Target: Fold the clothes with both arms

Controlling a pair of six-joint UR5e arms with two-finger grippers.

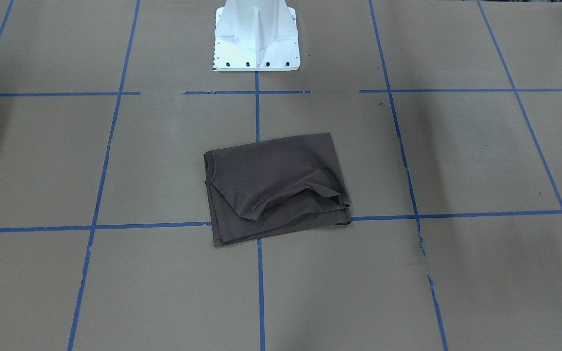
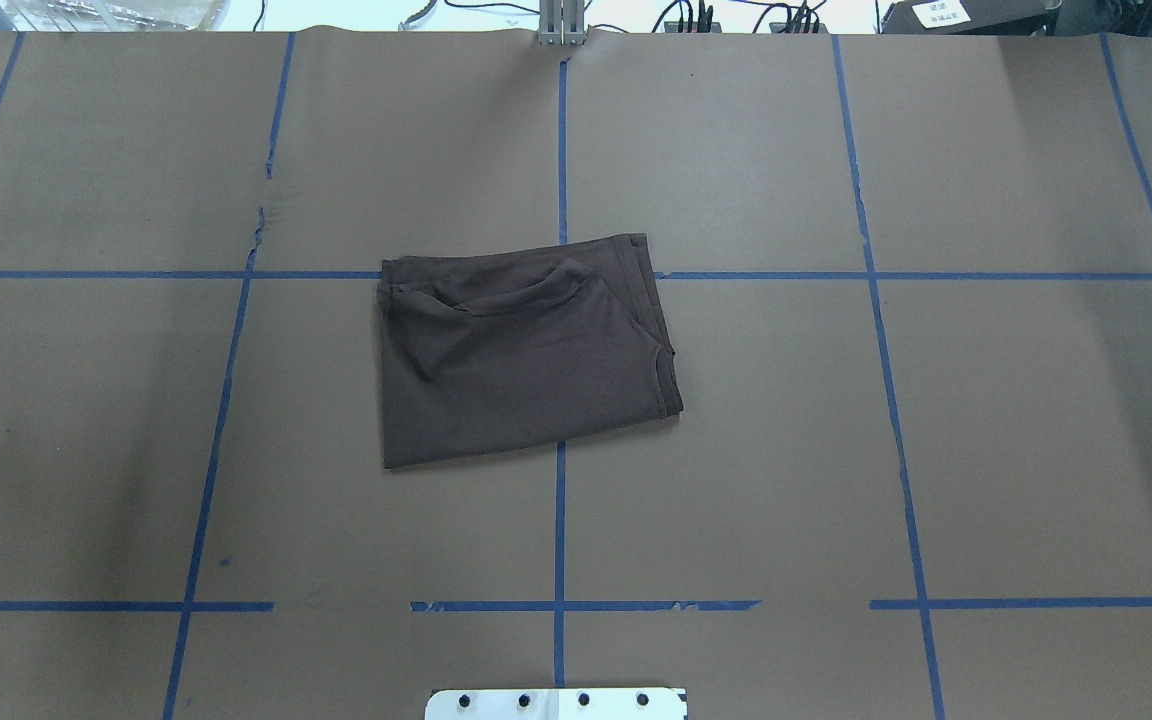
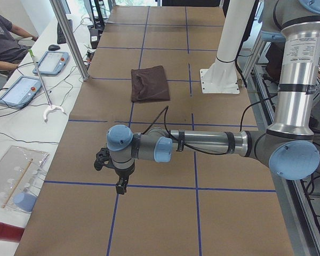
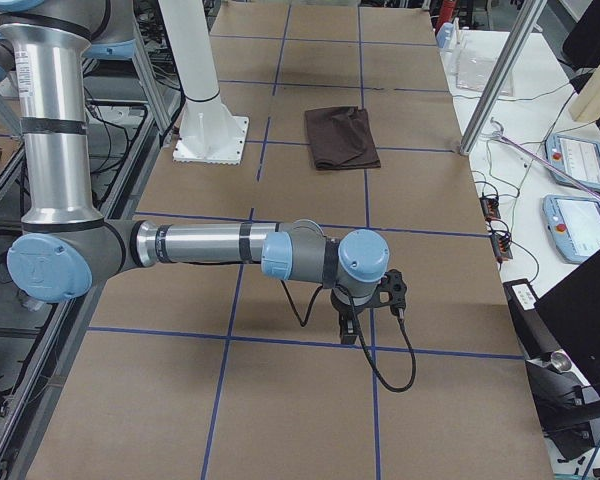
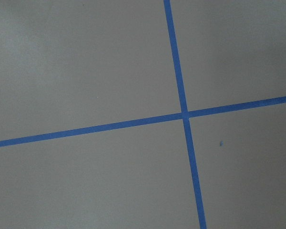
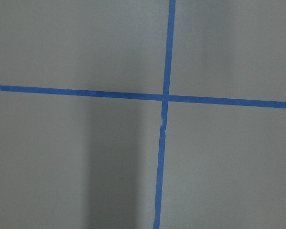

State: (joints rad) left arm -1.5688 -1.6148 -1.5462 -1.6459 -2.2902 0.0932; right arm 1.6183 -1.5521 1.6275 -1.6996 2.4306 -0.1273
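The clothes [image 1: 276, 187], one dark brown T-shirt folded into a rough rectangle, lie at the table's middle [image 2: 526, 350], small and far in both side views [image 3: 149, 84] [image 4: 342, 138]. Both arms stretch out low over the table's ends, well away from the shirt. The left gripper [image 3: 120, 186] points down near a blue tape crossing, seen only in the exterior left view, so I cannot tell its state. The right gripper [image 4: 348, 335] hangs the same way at the opposite end, and I cannot tell its state either. Each wrist view holds only brown paper and a tape cross [image 5: 184, 115] [image 6: 165, 97].
The white pedestal base [image 1: 256, 39] stands behind the shirt. A metal post [image 3: 69, 37] rises at the table's far edge. A side bench carries teach pendants [image 3: 18, 90], cables and a plastic tray, and a seated person [image 3: 2, 37] shows at its corner.
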